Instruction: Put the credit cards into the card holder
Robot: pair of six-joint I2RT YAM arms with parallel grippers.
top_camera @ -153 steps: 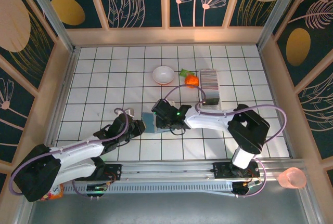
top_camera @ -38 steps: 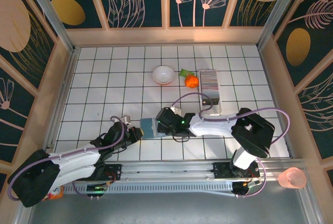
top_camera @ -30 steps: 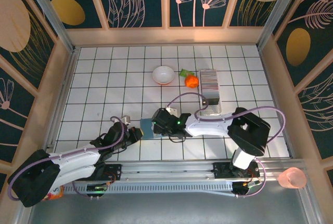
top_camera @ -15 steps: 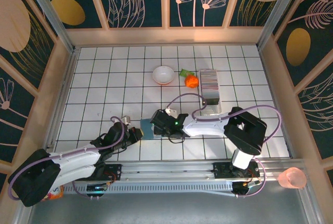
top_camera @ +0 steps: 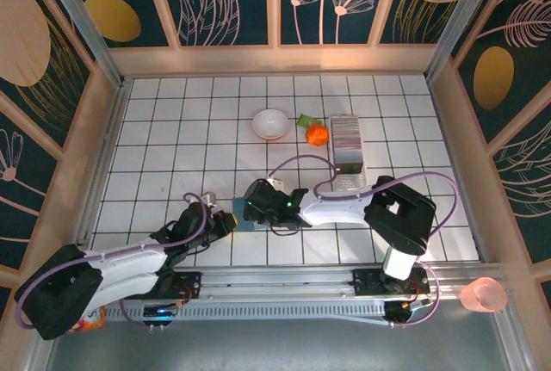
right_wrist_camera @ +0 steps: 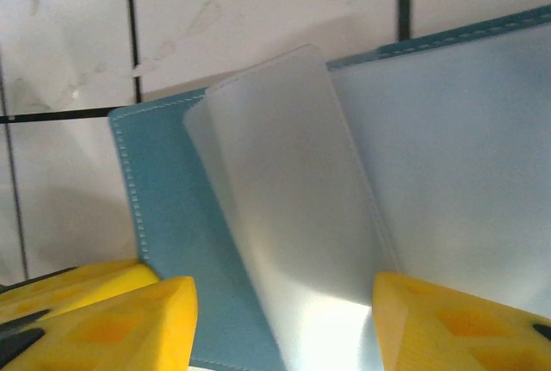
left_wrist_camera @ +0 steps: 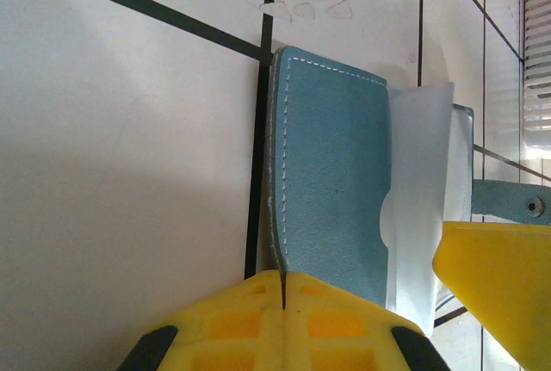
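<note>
A white bowl (top_camera: 270,123) sits near a small orange object (top_camera: 318,134) on the white gridded table (top_camera: 172,130).

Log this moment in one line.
left end effector: shut on teal-blue folding card holder | right end effector: open, straddling its frosted sleeve

No text, label, brand or number can be read on anything.

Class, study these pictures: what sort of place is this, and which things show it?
Probably a robot test cell in a lab: a white gridded table fenced by metal-framed patterned panels, with a left arm and a right arm bolted to a rail at its near edge.
</note>
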